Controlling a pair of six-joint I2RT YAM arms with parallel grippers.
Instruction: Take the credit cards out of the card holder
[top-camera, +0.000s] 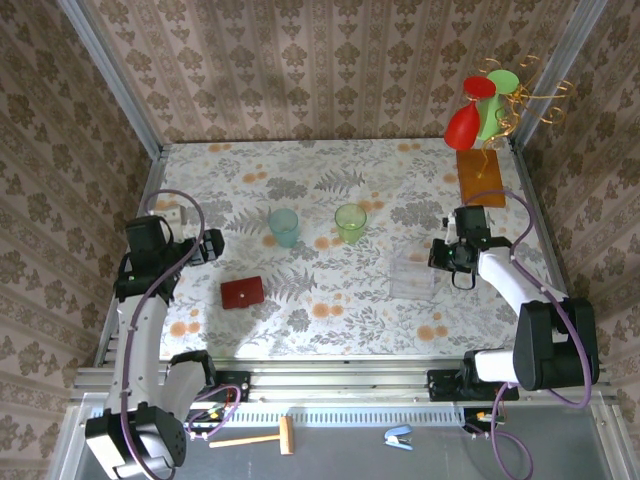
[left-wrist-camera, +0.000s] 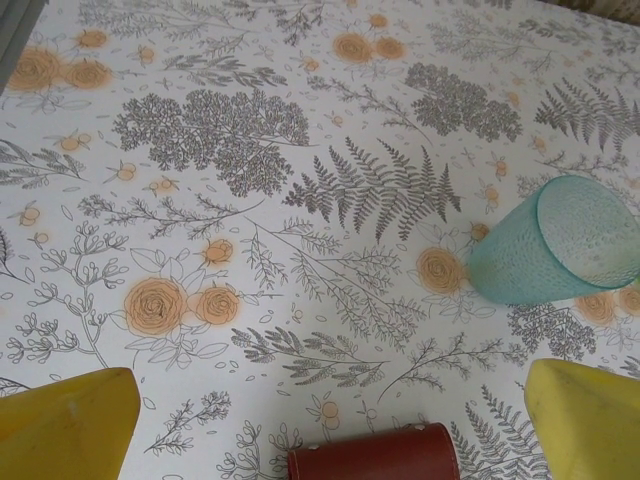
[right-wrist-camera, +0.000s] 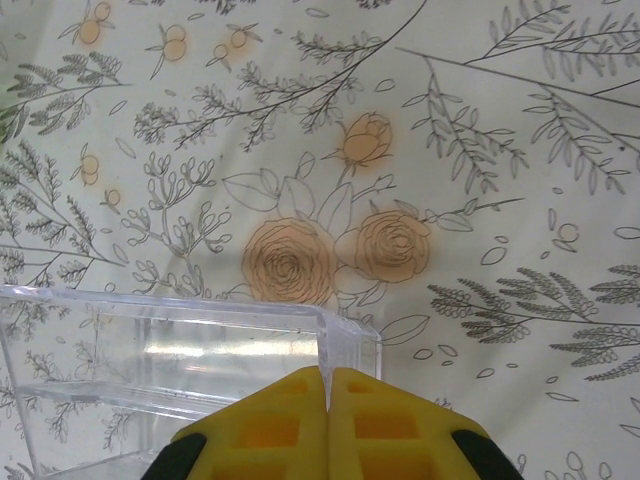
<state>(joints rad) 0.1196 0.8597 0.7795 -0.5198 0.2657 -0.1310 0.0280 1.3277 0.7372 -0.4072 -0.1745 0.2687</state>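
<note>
The card holder (top-camera: 242, 292) lies flat and shut on the tabletop (top-camera: 360, 305), near the front on the left; the credit cards must be tucked inside it, so none is out yet. The left jaws hang just behind it, spread as wide as they go and holding nothing; in the left wrist view its red edge sits low between the two yellow fingers (left-wrist-camera: 70, 425). The holder is thin and lies flush, so a squeeze from the sides may make it slide or flip; a squeeze on both covers would keep it from opening like a book, and the cards would not come out.

Over on the right, the right jaws are pressed shut at the corner of the clear box (top-camera: 412, 275); I cannot tell if they nip its thin wall; if they do, a pull could drag or tip the light box.

Farther back stand the blue cup (top-camera: 284, 227) and the green cup (top-camera: 350, 222); a wide swing of the left arm could knock the blue one over.
</note>
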